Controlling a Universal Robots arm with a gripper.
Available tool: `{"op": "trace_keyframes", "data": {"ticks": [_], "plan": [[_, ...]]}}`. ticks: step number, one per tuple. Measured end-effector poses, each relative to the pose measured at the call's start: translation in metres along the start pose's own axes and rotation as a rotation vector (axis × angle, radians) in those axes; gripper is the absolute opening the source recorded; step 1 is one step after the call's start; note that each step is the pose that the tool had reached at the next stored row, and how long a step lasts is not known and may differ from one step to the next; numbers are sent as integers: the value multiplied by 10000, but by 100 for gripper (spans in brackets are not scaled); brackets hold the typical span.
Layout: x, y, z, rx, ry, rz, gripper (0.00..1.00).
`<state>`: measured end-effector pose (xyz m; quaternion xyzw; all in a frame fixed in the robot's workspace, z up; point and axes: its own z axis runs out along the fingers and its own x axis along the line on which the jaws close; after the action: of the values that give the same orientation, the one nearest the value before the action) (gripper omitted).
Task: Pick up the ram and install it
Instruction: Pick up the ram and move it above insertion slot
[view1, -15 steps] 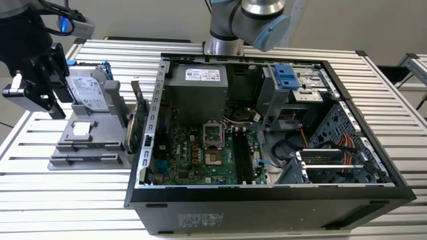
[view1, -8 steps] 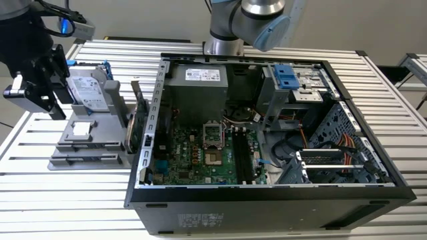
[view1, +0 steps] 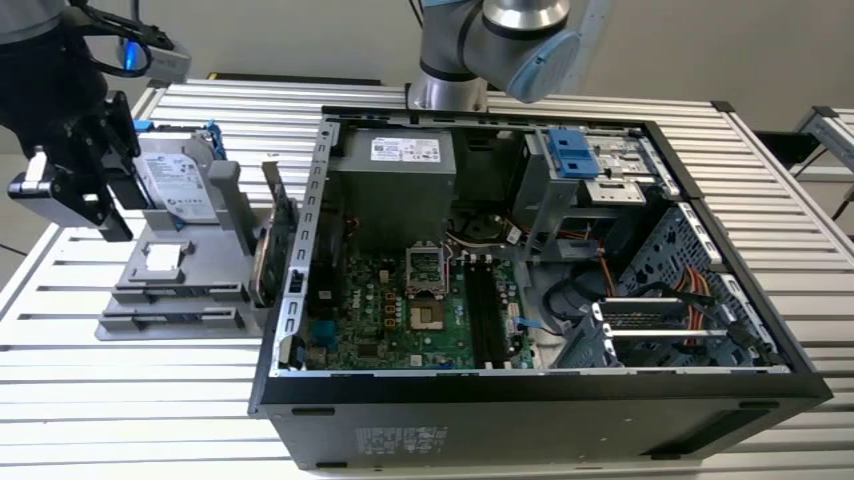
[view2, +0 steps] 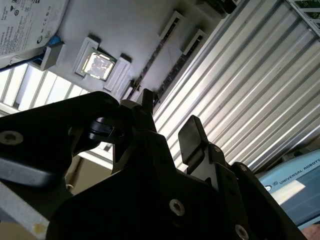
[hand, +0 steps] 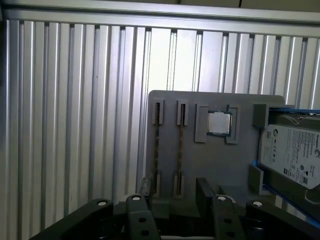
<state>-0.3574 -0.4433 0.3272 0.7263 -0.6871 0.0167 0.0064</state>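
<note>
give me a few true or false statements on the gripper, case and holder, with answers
1. The gripper holds the ram. False: it is open and empty.
2. The gripper is over the holder. True.
3. The case is closed. False: its side is open, with the motherboard showing.
4. A hard drive sits on the holder. True.

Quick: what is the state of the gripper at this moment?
Gripper: open, holding nothing.
</note>
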Motion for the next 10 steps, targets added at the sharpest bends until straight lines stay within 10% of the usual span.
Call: {"op": "trace_keyframes", "data": {"ticks": [10], "plan": [[-1,0,28,-3,36,0,100]]}}
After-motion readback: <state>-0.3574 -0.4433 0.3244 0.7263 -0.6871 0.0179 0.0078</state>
